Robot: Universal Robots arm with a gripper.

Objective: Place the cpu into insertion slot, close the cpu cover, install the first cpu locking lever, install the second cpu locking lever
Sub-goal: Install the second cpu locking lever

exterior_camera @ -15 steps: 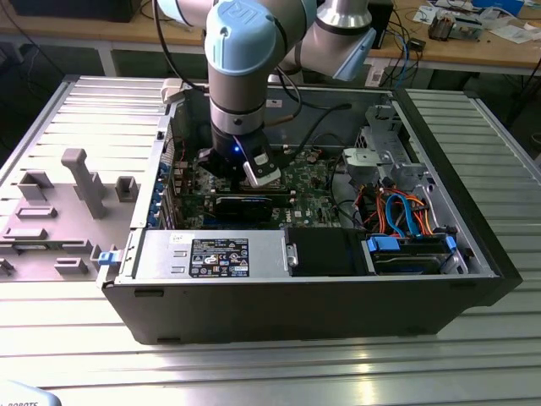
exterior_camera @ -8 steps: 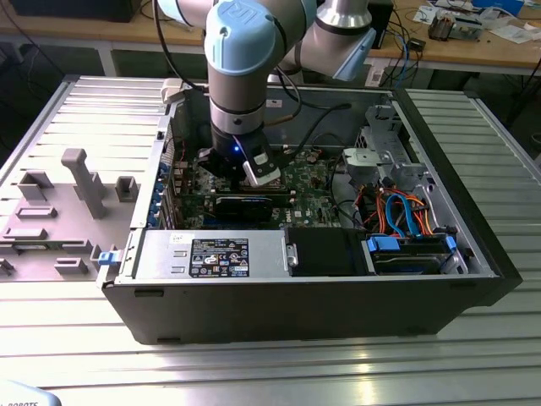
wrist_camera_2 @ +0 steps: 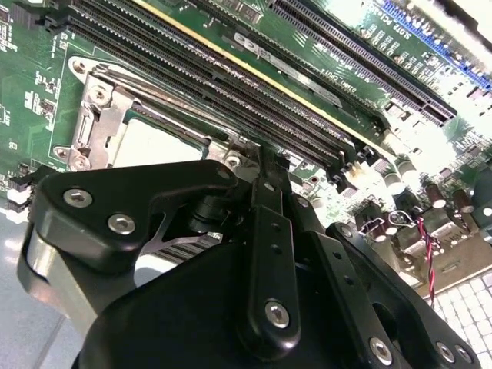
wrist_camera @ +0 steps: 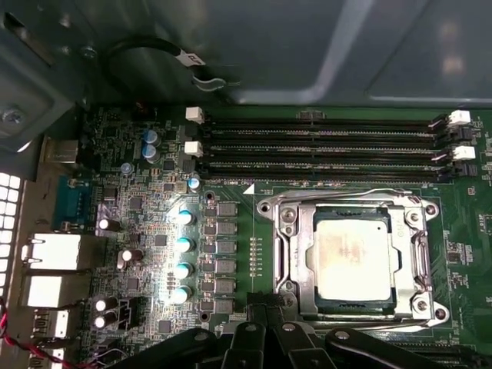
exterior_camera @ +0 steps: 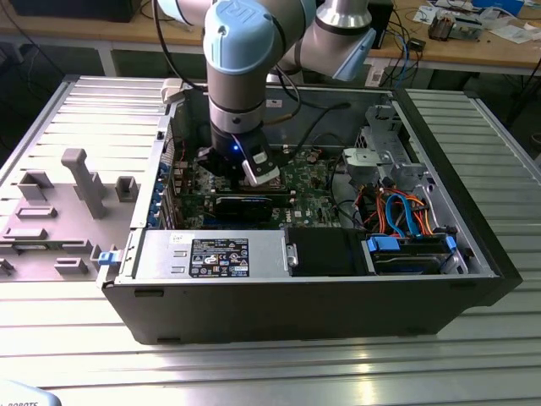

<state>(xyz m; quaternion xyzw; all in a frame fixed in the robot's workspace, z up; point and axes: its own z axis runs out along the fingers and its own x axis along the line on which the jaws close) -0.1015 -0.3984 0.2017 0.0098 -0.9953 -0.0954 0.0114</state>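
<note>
A robot arm reaches into an open computer case (exterior_camera: 473,279). The cpu (wrist_camera: 355,257) sits in its slot (wrist_camera: 296,254) on the green board, cover (wrist_camera: 419,254) closed over it. The pincer (wrist_camera: 265,307) hovers beside it, fingers together, holding nothing.

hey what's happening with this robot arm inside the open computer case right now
The arm has reached down into the open computer case and its gripper sits right at the edge of the insertion slot on the green motherboard. In the first wrist view the cpu already lies in the slot with the cpu cover down around it, framing its silver top. A thin wire lever runs along one side of the socket. Whether the levers are latched can't be told.
</note>
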